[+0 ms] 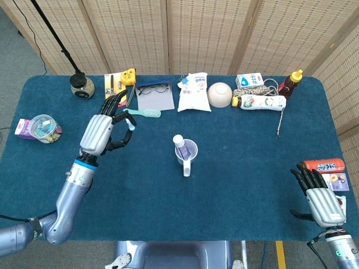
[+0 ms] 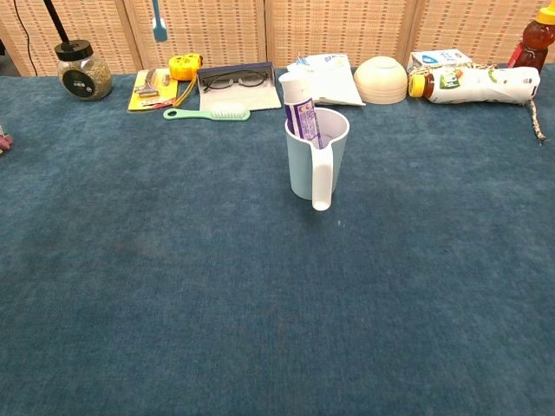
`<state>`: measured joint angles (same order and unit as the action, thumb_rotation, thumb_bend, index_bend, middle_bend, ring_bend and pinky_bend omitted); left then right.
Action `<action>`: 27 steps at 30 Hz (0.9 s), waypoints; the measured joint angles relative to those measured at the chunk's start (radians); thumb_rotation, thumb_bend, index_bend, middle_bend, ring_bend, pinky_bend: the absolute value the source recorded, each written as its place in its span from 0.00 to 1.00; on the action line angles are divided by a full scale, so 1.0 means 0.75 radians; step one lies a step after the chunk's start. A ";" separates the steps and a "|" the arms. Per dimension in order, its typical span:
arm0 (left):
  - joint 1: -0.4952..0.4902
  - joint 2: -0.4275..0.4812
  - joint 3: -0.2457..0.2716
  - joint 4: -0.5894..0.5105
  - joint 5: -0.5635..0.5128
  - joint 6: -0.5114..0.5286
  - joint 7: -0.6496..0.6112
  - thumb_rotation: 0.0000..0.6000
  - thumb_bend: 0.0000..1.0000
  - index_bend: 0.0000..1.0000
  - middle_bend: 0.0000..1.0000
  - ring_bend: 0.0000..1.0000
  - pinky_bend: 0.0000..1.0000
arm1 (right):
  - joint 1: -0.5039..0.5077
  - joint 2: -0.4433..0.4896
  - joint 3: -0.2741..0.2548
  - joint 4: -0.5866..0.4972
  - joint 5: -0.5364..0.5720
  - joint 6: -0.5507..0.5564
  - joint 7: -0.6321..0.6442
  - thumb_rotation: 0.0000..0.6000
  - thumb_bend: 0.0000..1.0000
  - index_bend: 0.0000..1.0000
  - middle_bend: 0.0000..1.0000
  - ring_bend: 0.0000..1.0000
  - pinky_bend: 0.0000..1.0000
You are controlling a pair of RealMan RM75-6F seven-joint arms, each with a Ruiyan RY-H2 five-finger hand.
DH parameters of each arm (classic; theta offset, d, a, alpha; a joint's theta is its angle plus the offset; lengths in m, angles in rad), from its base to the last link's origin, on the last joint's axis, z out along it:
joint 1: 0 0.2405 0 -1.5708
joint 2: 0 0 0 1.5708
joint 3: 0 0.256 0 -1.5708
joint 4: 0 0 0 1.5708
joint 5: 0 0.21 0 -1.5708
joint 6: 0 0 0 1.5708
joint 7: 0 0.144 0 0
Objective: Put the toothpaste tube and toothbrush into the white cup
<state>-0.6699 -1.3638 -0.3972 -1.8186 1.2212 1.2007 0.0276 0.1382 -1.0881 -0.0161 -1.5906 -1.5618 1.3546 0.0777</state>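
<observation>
The white cup [image 1: 189, 152] [image 2: 316, 154] stands mid-table with its handle toward me. The purple-and-white toothpaste tube [image 1: 179, 143] [image 2: 301, 109] stands inside it, cap up. My left hand [image 1: 102, 131] is raised over the table to the left of the cup and pinches the blue toothbrush [image 1: 131, 125]. The chest view shows only one end of that toothbrush [image 2: 157, 22] at its top edge, and the hand itself is out of that frame. My right hand [image 1: 320, 196] stays near the table's front right corner, fingers apart, holding nothing.
A green brush [image 1: 145, 112] [image 2: 209, 112] lies by the glasses [image 2: 234, 81]. Along the back edge are a razor card [image 1: 114, 91], jar [image 2: 82, 69], white pouch [image 1: 194, 92], bowl [image 2: 380, 79], bottle [image 2: 473, 84] and honey bottle [image 1: 290, 83]. A plastic tub [image 1: 44, 128] sits far left.
</observation>
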 measured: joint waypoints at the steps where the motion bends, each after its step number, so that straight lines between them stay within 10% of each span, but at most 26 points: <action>1: 0.008 0.009 -0.005 -0.013 0.023 0.012 -0.041 1.00 0.47 0.62 0.00 0.00 0.00 | 0.000 0.000 0.000 0.000 0.000 0.000 -0.001 1.00 0.00 0.00 0.00 0.00 0.00; 11: 0.018 0.073 -0.018 -0.214 0.124 -0.026 -0.373 1.00 0.47 0.62 0.00 0.00 0.00 | 0.003 -0.005 -0.003 -0.001 0.001 -0.010 -0.011 1.00 0.00 0.00 0.00 0.00 0.00; 27: -0.208 -0.206 0.012 -0.099 -0.173 -0.145 -0.039 1.00 0.47 0.62 0.00 0.00 0.00 | 0.004 0.011 0.005 0.007 0.012 -0.007 0.034 1.00 0.00 0.00 0.00 0.00 0.00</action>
<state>-0.8259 -1.5179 -0.3879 -1.8925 1.0915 1.0921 -0.0014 0.1410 -1.0801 -0.0121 -1.5853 -1.5527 1.3497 0.1031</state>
